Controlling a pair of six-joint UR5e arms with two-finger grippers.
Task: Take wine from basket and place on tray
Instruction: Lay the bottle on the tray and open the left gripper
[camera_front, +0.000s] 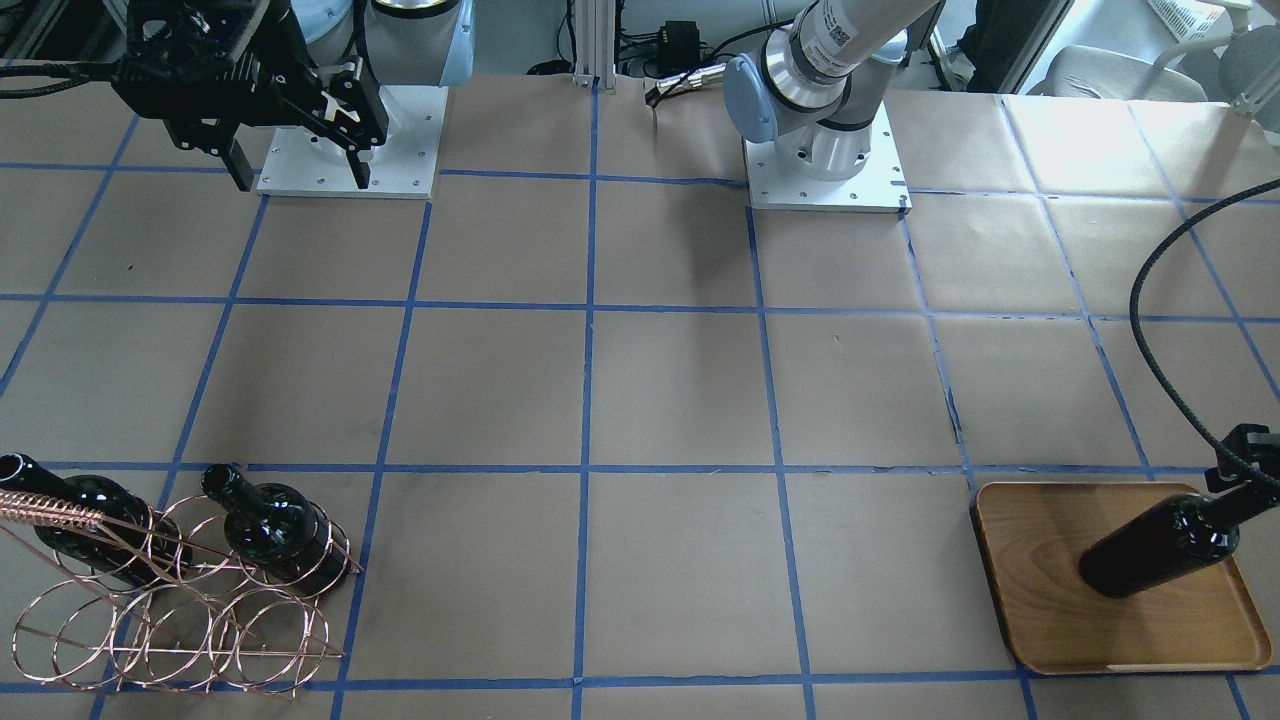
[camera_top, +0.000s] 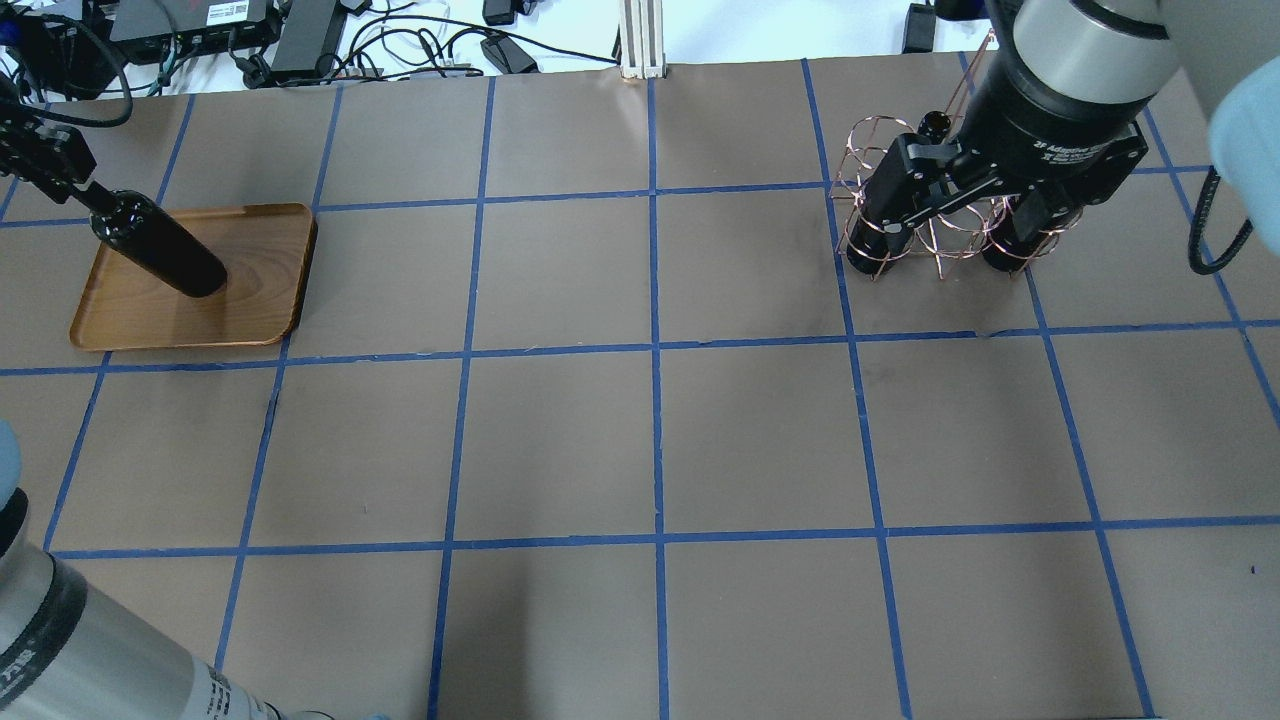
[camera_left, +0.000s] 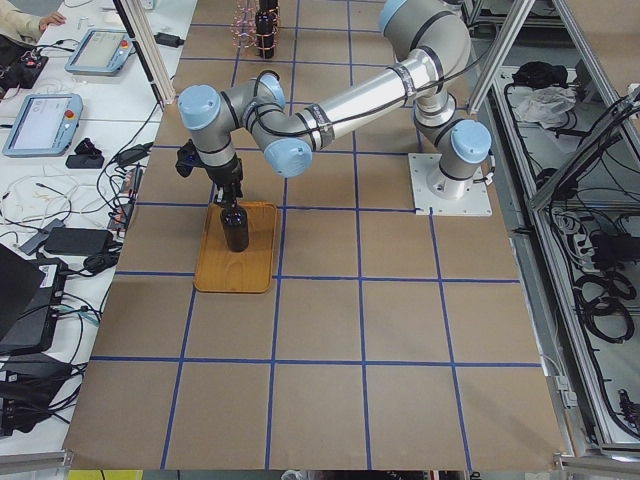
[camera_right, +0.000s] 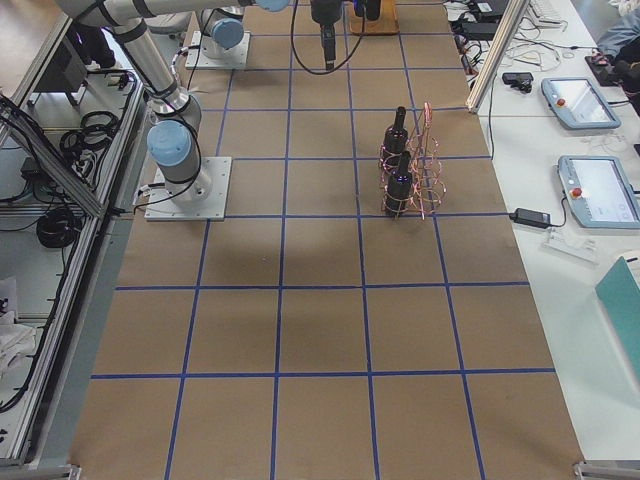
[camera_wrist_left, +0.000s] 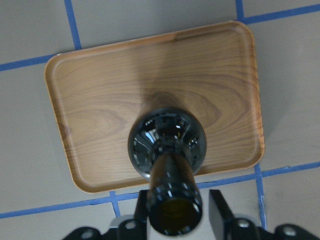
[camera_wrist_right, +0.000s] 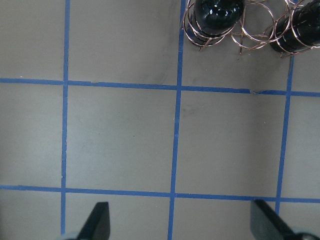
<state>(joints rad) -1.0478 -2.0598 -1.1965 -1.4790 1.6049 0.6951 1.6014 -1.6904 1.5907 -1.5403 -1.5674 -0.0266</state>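
Note:
A near-black wine bottle (camera_wrist_left: 167, 145) stands upright over the brown wooden tray (camera_wrist_left: 100, 100), base at the tray's surface. My left gripper (camera_wrist_left: 179, 200) is opening around its neck, one finger on each side. The bottle (camera_front: 1150, 550) and tray (camera_front: 1040, 620) also show in the front view, and likewise the bottle (camera_top: 165, 250) and tray (camera_top: 250, 290) overhead. The copper wire basket (camera_front: 180, 600) holds two more bottles (camera_front: 275, 530) (camera_front: 80, 510). My right gripper (camera_wrist_right: 177, 225) is open and empty, high above the table on the robot's side of the basket (camera_wrist_right: 250, 35).
The table is brown paper with a blue tape grid. The two arm bases (camera_front: 350, 150) (camera_front: 825, 165) stand at the robot's edge. A black cable (camera_front: 1150, 330) hangs near the tray. Tablets and cables (camera_left: 45, 120) lie beyond the table's end.

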